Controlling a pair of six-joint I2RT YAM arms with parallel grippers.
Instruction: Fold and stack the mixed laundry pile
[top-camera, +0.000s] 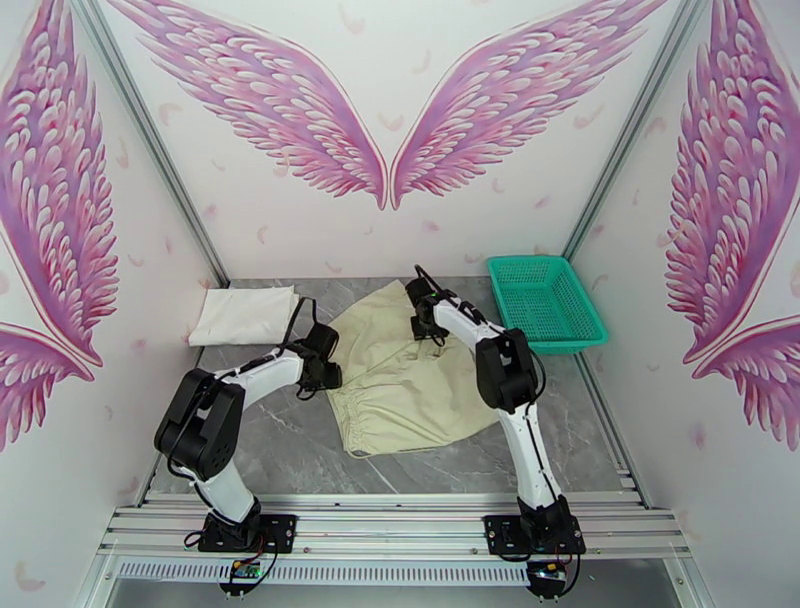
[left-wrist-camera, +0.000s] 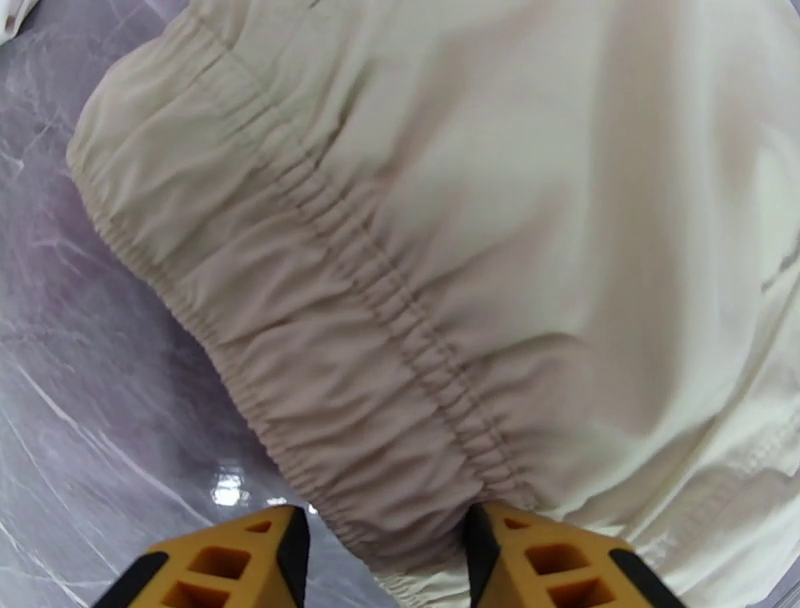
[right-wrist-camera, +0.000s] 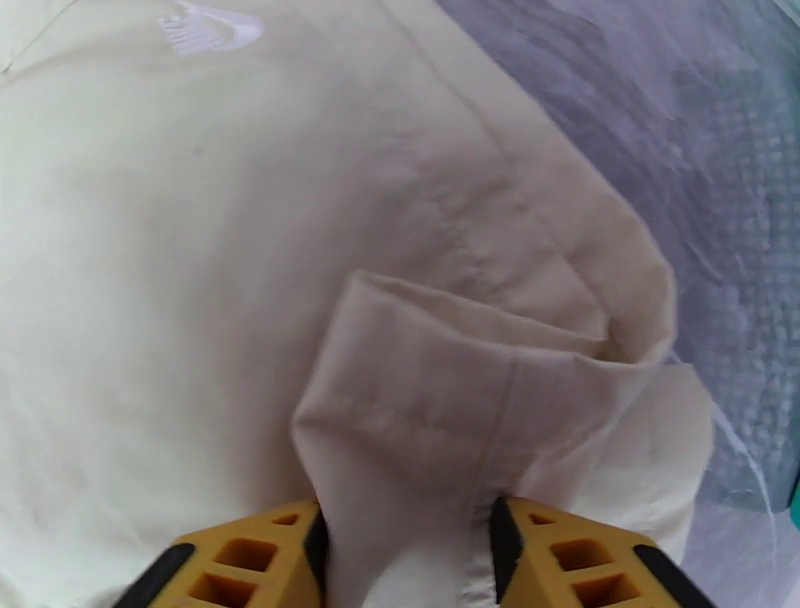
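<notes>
A cream-beige garment (top-camera: 410, 385) lies spread flat at the middle of the grey table, its gathered waistband (left-wrist-camera: 330, 330) toward the front left. My left gripper (top-camera: 333, 377) sits at the garment's left edge, and in the left wrist view the left gripper (left-wrist-camera: 385, 550) has its yellow fingers open over the waistband's edge. My right gripper (top-camera: 432, 338) is over the garment's far part. In the right wrist view the right gripper (right-wrist-camera: 405, 550) is open around a raised fold of hem (right-wrist-camera: 480, 400). A folded white garment (top-camera: 245, 314) rests at the back left.
A teal-green mesh basket (top-camera: 590, 325) stands at the back right, close to the right arm's elbow. Bare grey tabletop (top-camera: 280, 450) lies in front of the garment. Walls close the table in on three sides.
</notes>
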